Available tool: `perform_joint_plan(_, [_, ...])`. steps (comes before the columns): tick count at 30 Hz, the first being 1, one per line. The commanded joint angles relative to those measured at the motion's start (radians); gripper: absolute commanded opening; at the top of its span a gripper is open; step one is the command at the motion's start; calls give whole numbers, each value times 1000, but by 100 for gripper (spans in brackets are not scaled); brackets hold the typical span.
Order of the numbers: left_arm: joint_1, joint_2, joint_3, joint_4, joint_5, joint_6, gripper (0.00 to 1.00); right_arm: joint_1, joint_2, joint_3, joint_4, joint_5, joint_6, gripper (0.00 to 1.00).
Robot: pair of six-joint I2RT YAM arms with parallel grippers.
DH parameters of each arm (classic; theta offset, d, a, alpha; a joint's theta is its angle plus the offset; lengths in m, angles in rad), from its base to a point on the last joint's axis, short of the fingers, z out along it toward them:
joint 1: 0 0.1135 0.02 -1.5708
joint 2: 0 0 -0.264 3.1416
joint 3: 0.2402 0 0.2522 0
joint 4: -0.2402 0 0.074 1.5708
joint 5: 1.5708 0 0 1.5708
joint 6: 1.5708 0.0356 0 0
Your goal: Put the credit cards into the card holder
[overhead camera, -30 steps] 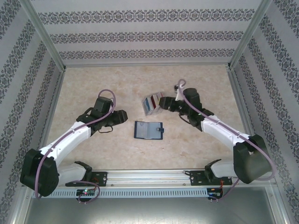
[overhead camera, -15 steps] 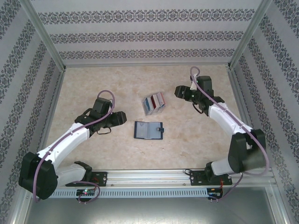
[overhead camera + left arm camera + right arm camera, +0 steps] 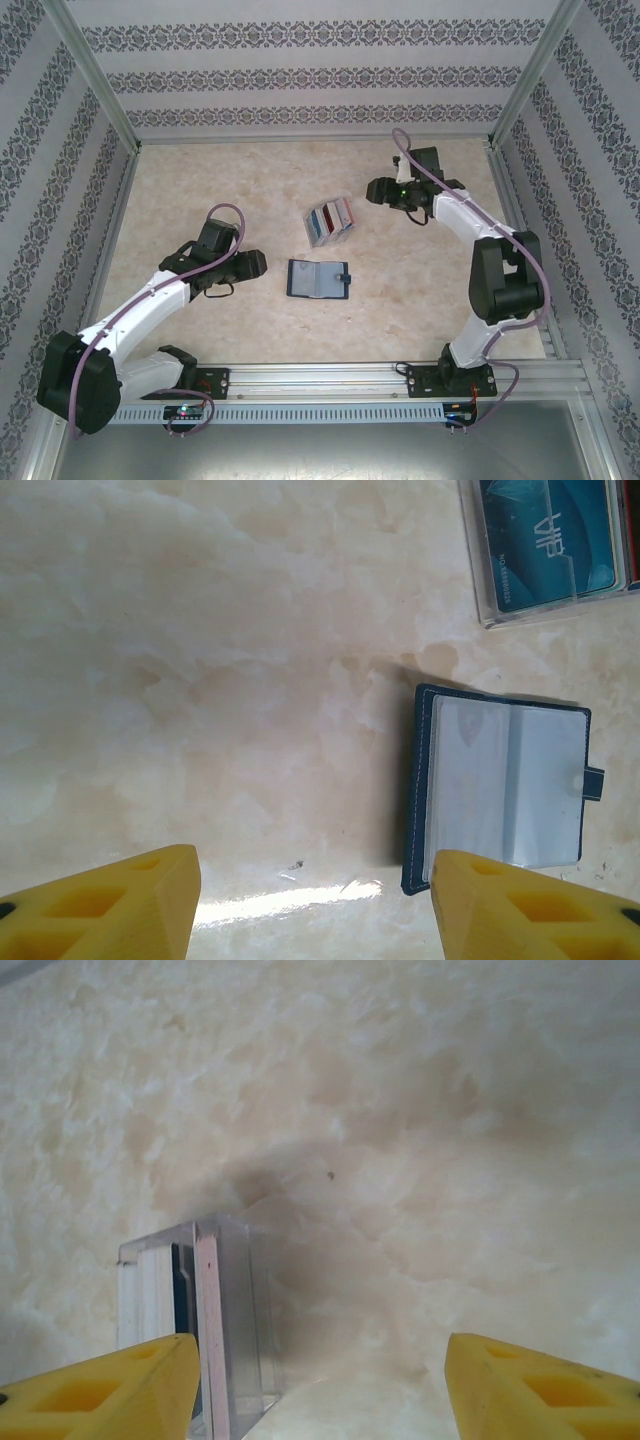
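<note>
The navy card holder (image 3: 318, 279) lies open and flat at mid-table, its clear sleeves (image 3: 505, 785) facing up. The credit cards (image 3: 328, 220), in red, blue and white, stand on edge in a clear rack just behind it. A blue card (image 3: 545, 545) faces up in the left wrist view, and card edges (image 3: 185, 1305) show in the right wrist view. My left gripper (image 3: 255, 265) hovers left of the holder, open and empty (image 3: 315, 905). My right gripper (image 3: 372, 189) is up and to the right of the rack, open and empty (image 3: 320, 1390).
The clear rack (image 3: 235, 1320) holding the cards stands on the pale marble-look tabletop (image 3: 230, 180). Patterned walls and metal posts (image 3: 105, 95) close in three sides. A rail (image 3: 320, 378) with the arm bases runs along the near edge.
My right gripper has pulled away from the rack, moving back and to the right, with its arm folding up. The left gripper has shifted slightly nearer. Both jaws have widened a little.
</note>
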Motion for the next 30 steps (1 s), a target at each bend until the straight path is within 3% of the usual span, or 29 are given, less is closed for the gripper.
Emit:
perform_joint_plan(1, [9, 5, -6, 13, 3, -2, 63, 50, 54, 62, -55, -86, -33, 67])
perform_joint_plan(5, [8, 18, -19, 46, 9, -11, 63, 77, 119, 88, -52, -189, -18, 67])
perform_joint_plan(17, [9, 100, -10, 90, 40, -17, 62, 95, 172, 105, -53, -337, -5, 59])
perform_joint_plan(24, [8, 110, -24, 113, 46, -29, 62, 122, 196, 125, -65, -393, -11, 58])
perform_joint_plan(30, [9, 127, -26, 121, 58, -35, 62, 148, 215, 131, -78, -358, -16, 57])
